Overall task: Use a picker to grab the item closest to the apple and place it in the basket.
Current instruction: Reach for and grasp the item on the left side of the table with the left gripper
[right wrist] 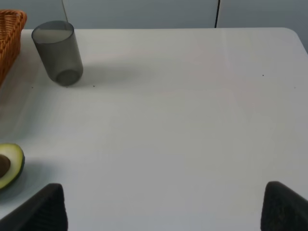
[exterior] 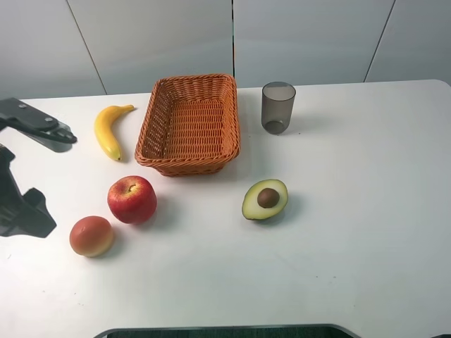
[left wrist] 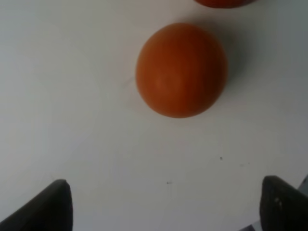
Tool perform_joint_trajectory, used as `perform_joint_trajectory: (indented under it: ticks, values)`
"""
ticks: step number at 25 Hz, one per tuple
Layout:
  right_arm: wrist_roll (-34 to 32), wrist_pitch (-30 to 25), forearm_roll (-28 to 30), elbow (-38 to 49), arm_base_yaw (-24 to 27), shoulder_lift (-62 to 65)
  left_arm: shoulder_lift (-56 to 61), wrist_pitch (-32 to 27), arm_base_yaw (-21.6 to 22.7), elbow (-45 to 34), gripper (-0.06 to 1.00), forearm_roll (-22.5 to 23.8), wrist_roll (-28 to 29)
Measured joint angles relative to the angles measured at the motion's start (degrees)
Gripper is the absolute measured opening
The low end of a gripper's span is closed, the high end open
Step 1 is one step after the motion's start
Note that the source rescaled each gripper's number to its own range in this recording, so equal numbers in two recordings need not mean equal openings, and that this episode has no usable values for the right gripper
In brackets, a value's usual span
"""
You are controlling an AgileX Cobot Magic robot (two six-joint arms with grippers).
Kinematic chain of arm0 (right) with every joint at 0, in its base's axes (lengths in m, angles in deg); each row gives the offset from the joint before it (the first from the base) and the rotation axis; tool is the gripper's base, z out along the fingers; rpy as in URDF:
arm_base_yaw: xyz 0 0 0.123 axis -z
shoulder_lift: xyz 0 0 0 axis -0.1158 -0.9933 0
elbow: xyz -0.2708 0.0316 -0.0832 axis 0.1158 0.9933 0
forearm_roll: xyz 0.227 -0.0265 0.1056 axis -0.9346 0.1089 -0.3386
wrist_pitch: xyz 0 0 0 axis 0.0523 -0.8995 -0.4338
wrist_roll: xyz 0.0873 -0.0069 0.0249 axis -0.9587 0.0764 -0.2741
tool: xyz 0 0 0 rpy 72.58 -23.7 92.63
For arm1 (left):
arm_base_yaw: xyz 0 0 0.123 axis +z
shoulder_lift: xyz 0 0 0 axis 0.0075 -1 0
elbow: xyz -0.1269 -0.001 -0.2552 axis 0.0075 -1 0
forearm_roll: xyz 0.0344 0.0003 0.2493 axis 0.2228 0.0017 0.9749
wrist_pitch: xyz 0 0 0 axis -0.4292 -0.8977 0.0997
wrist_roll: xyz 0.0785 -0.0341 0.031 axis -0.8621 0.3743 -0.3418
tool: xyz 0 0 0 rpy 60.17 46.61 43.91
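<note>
A red apple (exterior: 132,199) sits on the white table at front left. Closest to it lies a round orange-red fruit (exterior: 91,236), just to its front left and a small gap away. The wicker basket (exterior: 189,123) stands behind the apple and holds nothing. In the left wrist view the orange-red fruit (left wrist: 181,70) lies ahead of my left gripper (left wrist: 168,211), which is open and apart from it. A sliver of the apple (left wrist: 224,2) shows past the fruit. My right gripper (right wrist: 166,209) is open over bare table, with nothing between its fingers.
A banana (exterior: 111,130) lies left of the basket. A grey cup (exterior: 277,107) stands to the basket's right. A halved avocado (exterior: 265,199) with its pit lies right of the apple. My left arm (exterior: 21,211) is at the table's left edge.
</note>
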Motion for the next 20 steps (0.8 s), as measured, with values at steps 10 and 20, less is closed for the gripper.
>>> perform_joint_trajectory:
  ticks: [10, 20]
  values:
    - [0.00, 0.00, 0.00, 0.00, 0.00, 0.00, -8.31, 8.67, -4.66, -2.39, 1.00, 2.13, 0.00]
    - [-0.11, 0.00, 0.00, 0.00, 0.00, 0.00, -14.54, 19.35, -5.23, -6.02, 1.00, 4.03, -1.63]
